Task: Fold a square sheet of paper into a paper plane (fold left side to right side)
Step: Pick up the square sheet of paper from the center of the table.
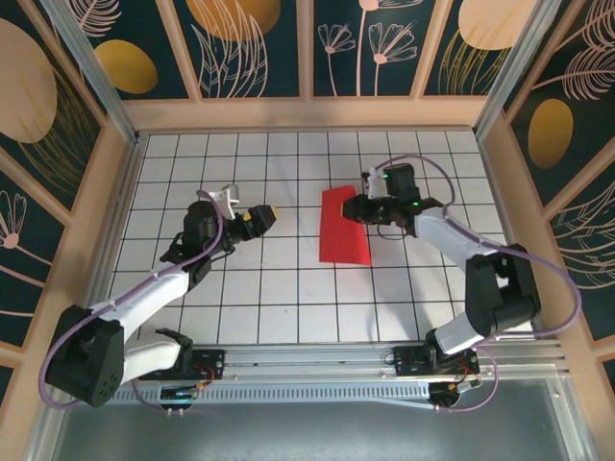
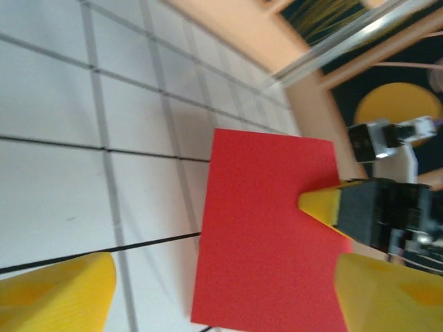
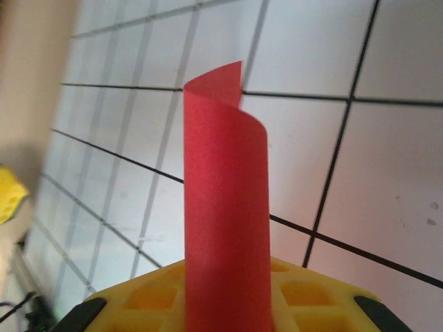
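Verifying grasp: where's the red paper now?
Top view: the red paper sits right of centre, right edge pinched by the right gripper, left gripper apart on its left.

White gridded table (image 1: pixel 240 288), red square sheet of paper (image 1: pixel 343 229) near centre

Robot test cell, gridded white tabletop (image 1: pixel 279 288), floral wall panels (image 1: pixel 255 48), aluminium rail (image 1: pixel 307 360)

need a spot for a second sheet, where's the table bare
Free: the far rows of the table along the back wall, and the near tiles in front of the square sheet of paper. Crowded: the centre, where the left gripper and right gripper flank the sheet, the right one pinching its edge.
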You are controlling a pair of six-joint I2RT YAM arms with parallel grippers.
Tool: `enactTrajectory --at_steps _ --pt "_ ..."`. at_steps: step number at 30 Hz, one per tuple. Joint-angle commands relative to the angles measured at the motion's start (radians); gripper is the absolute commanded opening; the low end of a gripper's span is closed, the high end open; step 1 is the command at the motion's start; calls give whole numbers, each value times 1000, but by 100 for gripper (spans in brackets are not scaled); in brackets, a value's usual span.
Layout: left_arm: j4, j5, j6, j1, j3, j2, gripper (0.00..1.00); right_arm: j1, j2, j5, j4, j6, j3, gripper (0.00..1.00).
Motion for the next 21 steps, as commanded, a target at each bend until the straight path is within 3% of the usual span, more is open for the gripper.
enactTrajectory --at_steps 1,6,11,18,21 --pt "206 142 16 0 -23 -51 89 -52 -93 -249 65 -42 -19 24" --pt "397 278 -20 -2 -25 -54 98 -95 -197 -437 77 -39 -3 23" --pt "483 359 -35 -3 3 -25 99 -92 -279 -578 167 55 7 22" --pt "510 400 -10 -50 61 35 99 -16 -358 -638 489 294 -17 21" --pt "519 409 4 -91 88 68 99 30 -349 -615 518 311 5 21"
